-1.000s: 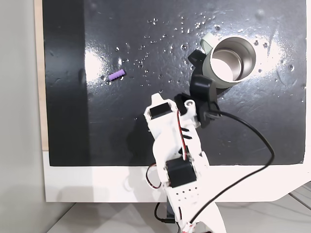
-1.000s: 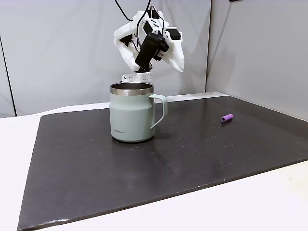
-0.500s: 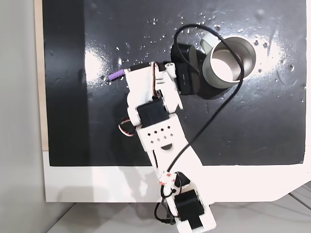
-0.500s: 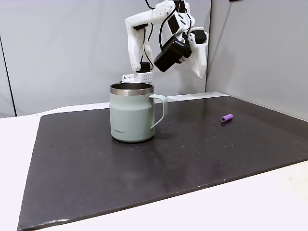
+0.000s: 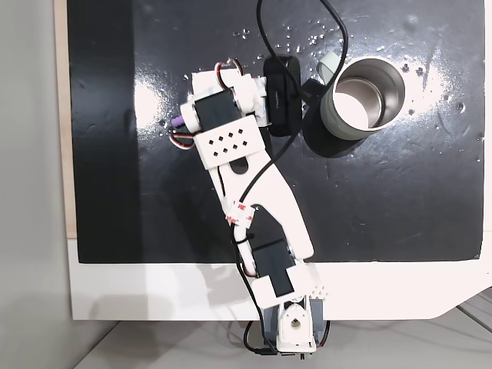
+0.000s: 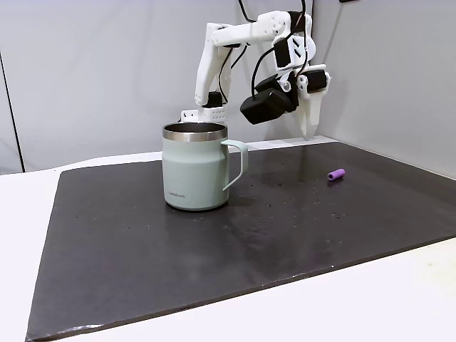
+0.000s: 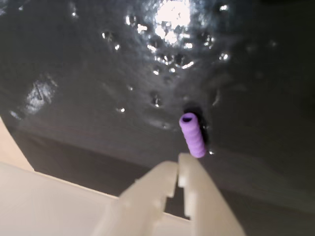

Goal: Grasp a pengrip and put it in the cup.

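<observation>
The pengrip (image 7: 192, 134), a small light-purple ribbed cylinder, lies on the black mat just beyond my fingertips in the wrist view. It rests at the right of the mat (image 6: 336, 174) in a fixed view, and in the top-down fixed view its end (image 5: 177, 122) peeks out from under the arm's wrist. My gripper (image 7: 177, 166) is shut with nothing between its white fingers. It points down (image 6: 307, 133), hanging above the mat and apart from the pengrip. The cup (image 6: 195, 167), pale grey-green with a steel inside (image 5: 367, 94), stands upright well away from the pengrip.
The black mat (image 6: 142, 242) covers most of a white table (image 5: 154, 288). The arm (image 5: 254, 200) reaches across the mat from its base at the table edge. A black cable (image 5: 265, 31) loops near the cup's handle. Grey walls stand behind and right.
The arm has swung away from the cup's rim, stretched out over the mat and lowered towards the pengrip. Pengrip and cup have not moved.
</observation>
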You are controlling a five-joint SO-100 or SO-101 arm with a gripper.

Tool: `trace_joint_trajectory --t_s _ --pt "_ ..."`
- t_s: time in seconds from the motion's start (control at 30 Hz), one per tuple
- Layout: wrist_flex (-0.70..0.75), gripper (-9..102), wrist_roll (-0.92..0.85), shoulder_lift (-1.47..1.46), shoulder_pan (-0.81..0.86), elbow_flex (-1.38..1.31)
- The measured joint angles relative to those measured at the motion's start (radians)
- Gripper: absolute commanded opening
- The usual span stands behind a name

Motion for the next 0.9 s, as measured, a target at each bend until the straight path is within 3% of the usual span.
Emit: trace_joint_trajectory --t_s 0.4,0.63,0.9 --pt "0.127 2 0.002 -0.236 0.000 -0.265" --pt "0.149 14 0.000 -0.310 -0.031 -0.327" --pt "0.160 18 -0.002 -0.379 -0.077 -0.370"
